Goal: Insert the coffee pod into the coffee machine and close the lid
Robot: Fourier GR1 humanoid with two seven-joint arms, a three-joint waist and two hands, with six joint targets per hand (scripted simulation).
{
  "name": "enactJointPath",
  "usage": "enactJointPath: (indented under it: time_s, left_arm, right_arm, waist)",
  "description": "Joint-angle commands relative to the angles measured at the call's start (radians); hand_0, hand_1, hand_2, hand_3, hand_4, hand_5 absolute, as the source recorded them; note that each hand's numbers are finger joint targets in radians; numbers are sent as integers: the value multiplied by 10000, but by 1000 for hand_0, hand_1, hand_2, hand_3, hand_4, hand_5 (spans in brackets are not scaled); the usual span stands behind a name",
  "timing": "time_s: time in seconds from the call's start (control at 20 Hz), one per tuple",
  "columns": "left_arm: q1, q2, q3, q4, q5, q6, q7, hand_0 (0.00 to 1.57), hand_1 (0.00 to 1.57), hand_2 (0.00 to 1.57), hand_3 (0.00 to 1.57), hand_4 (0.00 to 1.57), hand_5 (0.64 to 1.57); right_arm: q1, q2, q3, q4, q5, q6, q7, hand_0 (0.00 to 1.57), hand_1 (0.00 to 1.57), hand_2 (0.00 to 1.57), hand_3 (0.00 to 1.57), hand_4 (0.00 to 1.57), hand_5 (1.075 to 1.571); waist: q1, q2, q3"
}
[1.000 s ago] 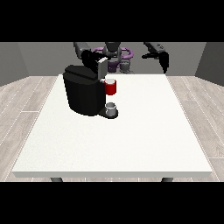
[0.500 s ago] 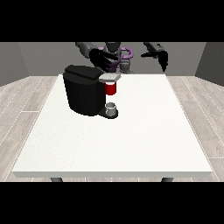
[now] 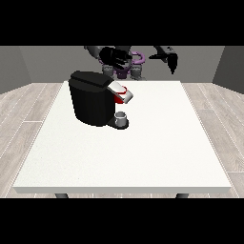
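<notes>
Above coffee machine (image 3: 93, 97), hand at view's left (image 3: 114, 57), touching nothing

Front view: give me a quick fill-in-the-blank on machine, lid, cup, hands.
The coffee machine stands on the ____ table.
The lid with its red part sits at the machine's ____.
The small grey cup stands ____ that lid.
One hand is ____ the machine, touching nothing.

Missing: white; top; under; above
</notes>
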State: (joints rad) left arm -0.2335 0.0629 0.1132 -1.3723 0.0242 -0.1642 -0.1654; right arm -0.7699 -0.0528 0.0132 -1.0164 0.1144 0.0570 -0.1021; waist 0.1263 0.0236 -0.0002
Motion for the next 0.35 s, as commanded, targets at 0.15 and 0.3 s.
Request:
enactJointPath:
  time_s: [0.15, 0.3]
  left_arm:
    - [563, 125, 418, 999, 81, 59, -507, 0, 0, 0, 0, 192, 1571]
    - [1007, 517, 775, 1142, 177, -116, -1031, 0, 0, 0, 0, 192, 1571]
  right_arm:
    - [2356, 515, 1302, -1408, -1792, 94, -674, 0, 0, 0, 0, 286, 1571]
    - [3610, 521, 1531, -1718, -1833, 90, -816, 0, 0, 0, 0, 157, 1571]
  waist:
    - [-1065, -956, 1]
    - [-1467, -1117, 0]
